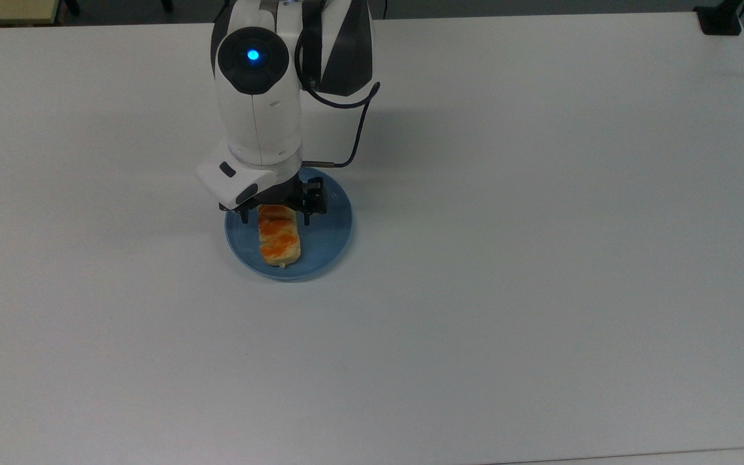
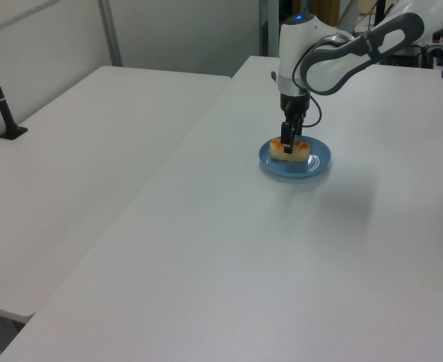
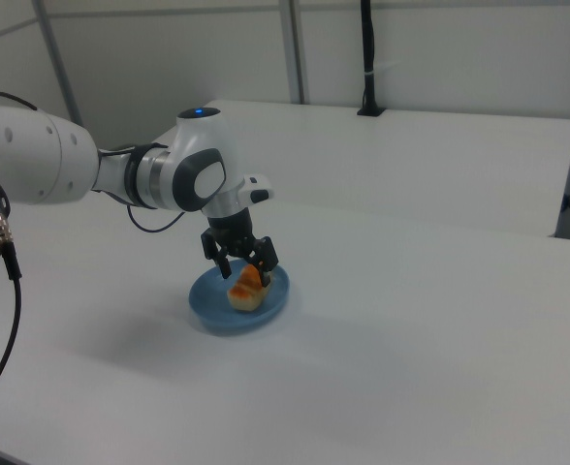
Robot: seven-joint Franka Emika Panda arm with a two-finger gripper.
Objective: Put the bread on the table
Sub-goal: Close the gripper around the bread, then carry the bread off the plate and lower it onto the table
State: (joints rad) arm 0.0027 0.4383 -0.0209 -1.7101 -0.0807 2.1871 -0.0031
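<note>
Seen from the top view, a white Franka arm (image 1: 257, 97) reaches down over a round blue plate (image 1: 330, 236) near the middle of a large white table (image 1: 540, 258). On the plate lies the bread (image 1: 278, 240) (a small pale-yellow loaf with orange glazed bumps), its long axis running away from the camera. The gripper (image 1: 276, 217) is over the loaf's far end, with one black finger on either side of it; its jaws are spread wider than the loaf, and no contact can be made out.

From the left view, the gripper (image 2: 288, 145) points straight down, its fingers low around the bread (image 2: 297, 150), which sits on the plate (image 2: 316, 163). A second white table (image 2: 78, 151) stands to the left view's left.

From the right view, the gripper (image 3: 240, 263) straddles the bread (image 3: 249, 289) with fingers parted, low above the plate (image 3: 212, 308). A black post (image 3: 367, 58) rises from the far table.
</note>
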